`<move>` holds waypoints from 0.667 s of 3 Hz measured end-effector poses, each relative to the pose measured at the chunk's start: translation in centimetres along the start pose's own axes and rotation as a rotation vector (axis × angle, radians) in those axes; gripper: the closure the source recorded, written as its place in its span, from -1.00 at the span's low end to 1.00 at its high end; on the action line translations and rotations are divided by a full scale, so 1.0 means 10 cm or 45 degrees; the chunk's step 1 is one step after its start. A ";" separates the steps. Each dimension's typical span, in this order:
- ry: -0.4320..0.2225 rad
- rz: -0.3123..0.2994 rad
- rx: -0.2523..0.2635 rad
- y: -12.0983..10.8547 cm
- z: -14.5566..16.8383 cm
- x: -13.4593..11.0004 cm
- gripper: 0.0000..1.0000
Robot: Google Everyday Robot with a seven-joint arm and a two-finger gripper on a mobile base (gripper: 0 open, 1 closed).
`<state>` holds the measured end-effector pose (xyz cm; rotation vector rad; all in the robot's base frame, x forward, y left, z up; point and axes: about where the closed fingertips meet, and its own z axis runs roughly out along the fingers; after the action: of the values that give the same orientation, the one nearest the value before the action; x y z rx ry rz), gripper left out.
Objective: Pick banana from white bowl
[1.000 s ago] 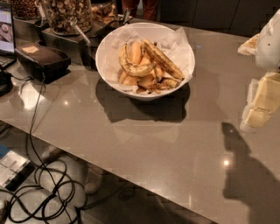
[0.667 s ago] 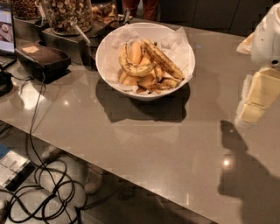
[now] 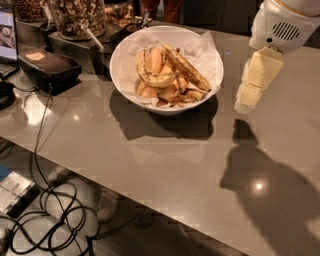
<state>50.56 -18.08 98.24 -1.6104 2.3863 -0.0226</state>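
The white bowl (image 3: 125, 55), lined with crumpled white paper, stands on the grey counter at upper centre. In it lies the long, nearly straight banana (image 3: 187, 69) with brown-black streaks, running from upper left to lower right. A shorter curved speckled banana (image 3: 150, 77) lies left of it, with orange-yellow fruit pieces (image 3: 156, 59) around. My gripper (image 3: 252, 84), cream-coloured, hangs from the white arm at the upper right, to the right of the bowl and above the counter, with nothing seen in it.
A black box (image 3: 47, 67) with a cable stands at the left. Jars of snacks (image 3: 77, 15) stand behind the bowl at upper left. A laptop edge (image 3: 6, 30) shows far left. Cables (image 3: 55, 210) lie on the floor below the counter's front edge.
The gripper has moved left toward the bowl, and the bowl and counter appear the same as before.
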 end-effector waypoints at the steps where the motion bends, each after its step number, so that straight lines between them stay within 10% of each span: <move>1: -0.080 0.039 -0.005 -0.06 0.00 -0.15 -1.00; 2: -0.100 0.039 -0.026 -0.10 0.00 -0.38 -1.00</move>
<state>52.78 -14.96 99.23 -1.5538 2.3586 0.0700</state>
